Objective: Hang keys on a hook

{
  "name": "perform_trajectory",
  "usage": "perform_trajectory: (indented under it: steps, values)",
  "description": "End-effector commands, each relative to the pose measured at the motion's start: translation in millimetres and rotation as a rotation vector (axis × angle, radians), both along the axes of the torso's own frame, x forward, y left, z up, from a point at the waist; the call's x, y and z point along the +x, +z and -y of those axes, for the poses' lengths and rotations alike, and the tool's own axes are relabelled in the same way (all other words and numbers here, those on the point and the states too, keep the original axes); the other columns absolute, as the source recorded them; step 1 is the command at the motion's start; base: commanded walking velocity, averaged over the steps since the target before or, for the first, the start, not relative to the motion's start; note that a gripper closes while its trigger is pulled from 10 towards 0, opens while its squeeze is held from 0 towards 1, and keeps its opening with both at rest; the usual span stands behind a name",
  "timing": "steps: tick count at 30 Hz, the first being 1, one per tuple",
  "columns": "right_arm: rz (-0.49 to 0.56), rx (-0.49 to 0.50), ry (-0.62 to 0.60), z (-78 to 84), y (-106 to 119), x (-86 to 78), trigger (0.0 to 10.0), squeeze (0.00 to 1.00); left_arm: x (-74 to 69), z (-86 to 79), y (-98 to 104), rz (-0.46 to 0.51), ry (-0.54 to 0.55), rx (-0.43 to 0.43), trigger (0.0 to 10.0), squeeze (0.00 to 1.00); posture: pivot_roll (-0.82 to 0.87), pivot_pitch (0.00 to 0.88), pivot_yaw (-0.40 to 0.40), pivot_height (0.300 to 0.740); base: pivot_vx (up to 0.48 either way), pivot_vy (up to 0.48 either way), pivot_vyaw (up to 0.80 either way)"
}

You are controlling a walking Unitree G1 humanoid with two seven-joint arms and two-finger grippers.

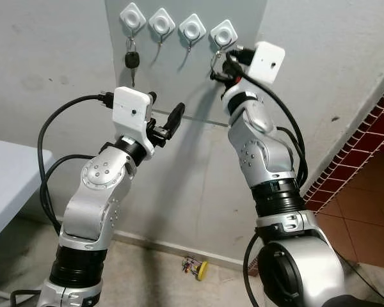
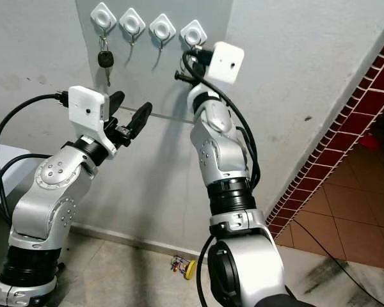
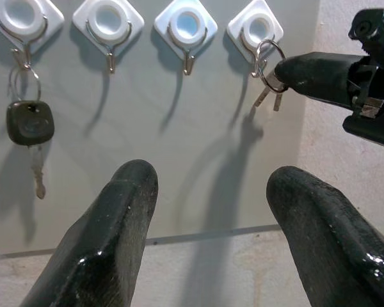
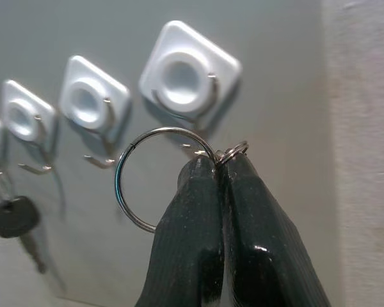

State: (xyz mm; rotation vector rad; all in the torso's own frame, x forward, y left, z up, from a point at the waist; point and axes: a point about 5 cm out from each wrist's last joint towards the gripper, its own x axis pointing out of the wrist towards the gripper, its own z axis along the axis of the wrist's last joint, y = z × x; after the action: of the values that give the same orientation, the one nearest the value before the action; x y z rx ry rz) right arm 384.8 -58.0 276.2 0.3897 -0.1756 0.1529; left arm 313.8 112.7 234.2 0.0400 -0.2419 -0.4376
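1. I see the key ring (image 4: 136,179) pinched at its edge by the right gripper (image 4: 221,167), jaws pressed together on it, with small keys (image 3: 269,97) dangling under it in the left wrist view.
2. The ring is held up against the rightmost hook (image 3: 256,38) of a row of four white diamond-shaped hooks; from the left wrist camera it overlaps the wire hook, but I cannot tell whether it is actually threaded on.
3. The hooks sit on a grey panel (image 1: 198,89) fixed to the wall. The leftmost hook (image 1: 132,19) carries a black-headed car key (image 1: 132,60) on its own ring — hanging straight down.
4. My left gripper (image 1: 169,123) is raised in front of the panel, below the row of hooks and apart from them, jaws spread with nothing between them.
5. Off to my left is the corner of a pale desk (image 1: 6,173). On the floor by the skirting lies a small yellow object (image 1: 196,267) with some coloured bits — too small to identify.
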Motion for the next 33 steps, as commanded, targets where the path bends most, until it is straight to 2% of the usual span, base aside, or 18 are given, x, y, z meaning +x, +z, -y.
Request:
perform_trajectory:
  steps: [1, 13, 21, 26, 33]
  values:
    - [0.023, 0.027, -0.007, 1.7, 13.0, -0.7, 10.0, 0.0, -1.1, 4.5, 9.6, 0.026, -0.016, -0.009, 10.0, 0.0, -0.02, 0.0, -0.093, 0.724, 0.0, 0.0, 0.0]
    - [-0.013, 0.071, -0.019, 0.8, 28.8, 2.5, 10.0, 0.0, -1.0, 3.3, 12.3, 0.028, -0.009, -0.018, 10.0, 0.0, -0.02, 0.0, -0.094, 0.724, 0.0, 0.0, 0.0]
    - [-0.058, -0.007, -0.058, 0.4, 31.0, 2.7, 10.0, 0.0, -1.3, 2.6, 13.4, 0.03, -0.002, -0.024, 10.0, 0.0, -0.02, 0.0, -0.104, 0.724, 0.0, 0.0, 0.0]
    - [-0.073, -0.019, -0.068, 0.4, 30.1, 2.6, 10.0, 0.0, -1.4, 2.5, 13.6, 0.031, -0.001, -0.026, 10.0, 0.0, -0.02, 0.0, -0.104, 0.724, 0.0, 0.0, 0.0]
    - [-0.159, -0.104, -0.143, 4.9, 19.3, 4.4, 10.0, 0.0, -1.2, 1.6, 13.4, 0.027, 0.006, -0.034, 10.0, 0.0, -0.02, 0.0, -0.108, 0.724, 0.0, 0.0, 0.0]
